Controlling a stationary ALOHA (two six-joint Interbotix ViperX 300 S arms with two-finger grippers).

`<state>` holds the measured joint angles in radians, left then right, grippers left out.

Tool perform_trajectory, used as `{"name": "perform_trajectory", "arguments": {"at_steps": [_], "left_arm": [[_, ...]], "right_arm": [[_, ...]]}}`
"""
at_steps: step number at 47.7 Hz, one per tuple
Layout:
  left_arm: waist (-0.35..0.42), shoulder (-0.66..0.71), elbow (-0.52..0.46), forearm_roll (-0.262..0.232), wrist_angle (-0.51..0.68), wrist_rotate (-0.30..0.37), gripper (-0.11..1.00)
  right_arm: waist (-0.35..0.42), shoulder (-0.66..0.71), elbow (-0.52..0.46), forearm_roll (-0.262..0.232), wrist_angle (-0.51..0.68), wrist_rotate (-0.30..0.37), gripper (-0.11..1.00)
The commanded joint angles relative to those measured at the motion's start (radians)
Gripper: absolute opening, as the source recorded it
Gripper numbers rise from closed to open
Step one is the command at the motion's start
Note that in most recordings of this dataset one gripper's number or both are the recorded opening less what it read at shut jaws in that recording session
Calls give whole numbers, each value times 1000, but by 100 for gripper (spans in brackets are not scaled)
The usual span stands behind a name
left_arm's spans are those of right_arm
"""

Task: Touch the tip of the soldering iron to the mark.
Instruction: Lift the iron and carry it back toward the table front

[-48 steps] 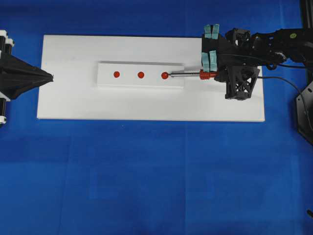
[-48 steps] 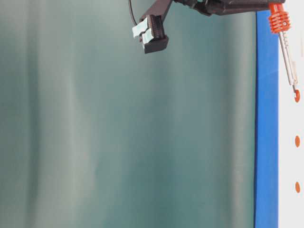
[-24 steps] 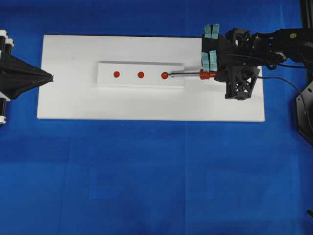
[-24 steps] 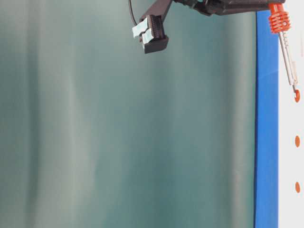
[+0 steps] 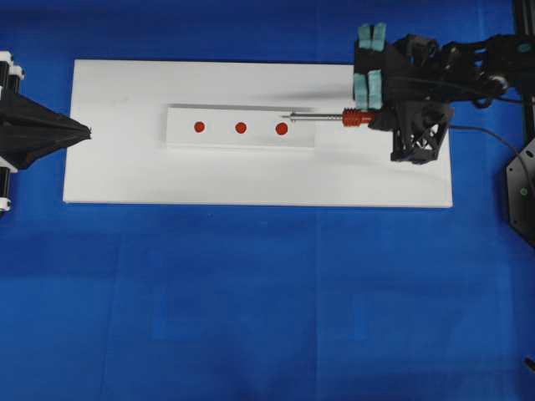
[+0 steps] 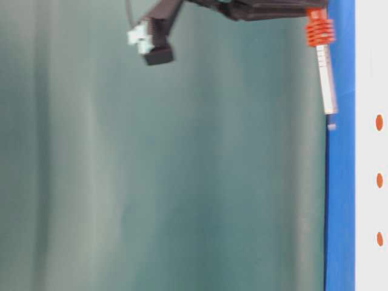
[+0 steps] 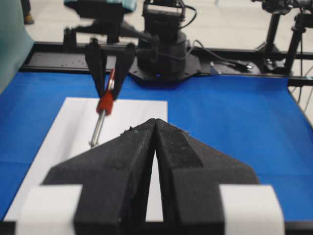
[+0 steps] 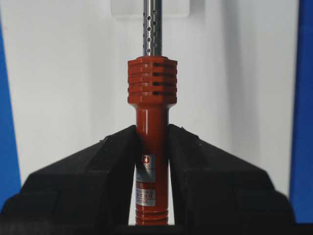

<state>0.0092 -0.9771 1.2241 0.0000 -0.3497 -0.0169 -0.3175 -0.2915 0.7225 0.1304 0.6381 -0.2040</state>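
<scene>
Your right claw (image 8: 151, 161) is clenched on the soldering iron (image 5: 330, 118) handle, so the shaft points along the white strip (image 5: 241, 128). Tip hangs above the strip's near end, lifted off the mark (image 5: 241, 128). Left claw (image 7: 154, 147) is pinched closed, parked clear.

Plastic, bare metal, foam-like pads and matt sheet surfaces.

Glossy red-orange ribbed plastic on the soldering iron (image 8: 151, 147), with a paper-like label low on the handle and a polished, perforated silver metal shaft. Matt black, coarse-grained, foam-like pads on the right gripper (image 8: 151, 161) and the left gripper (image 7: 155, 147), white tape-like bands on the latter. Smooth matt white on the board (image 5: 125, 175) and the raised strip (image 5: 219, 138); flat red on the mark (image 5: 241, 128). Smooth, faintly creased blue table cover (image 5: 251, 301). Matt grey-green backdrop (image 6: 151, 182).
</scene>
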Motion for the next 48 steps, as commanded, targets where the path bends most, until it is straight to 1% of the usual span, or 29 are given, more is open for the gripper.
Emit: {"name": "perform_trajectory", "arguments": {"at_steps": [1, 9, 25, 30, 38, 48], "left_arm": [[2, 5, -17, 2, -9, 0, 2], [2, 3, -18, 2, -9, 0, 2], [2, 3, -17, 2, -9, 0, 2], [2, 3, -17, 2, -9, 0, 2], [2, 3, -17, 2, -9, 0, 2], [2, 5, -17, 2, -9, 0, 2]], "right_arm": [[0, -49, -46, -8, 29, 3, 6], [-2, -89, -83, -23, 89, 5, 6], [0, -97, -84, -51, 91, 40, 6], [2, -97, -83, -49, 92, 52, 6], [38, -103, -75, -49, 92, 112, 6], [147, -124, -54, -51, 80, 238, 6]]}}
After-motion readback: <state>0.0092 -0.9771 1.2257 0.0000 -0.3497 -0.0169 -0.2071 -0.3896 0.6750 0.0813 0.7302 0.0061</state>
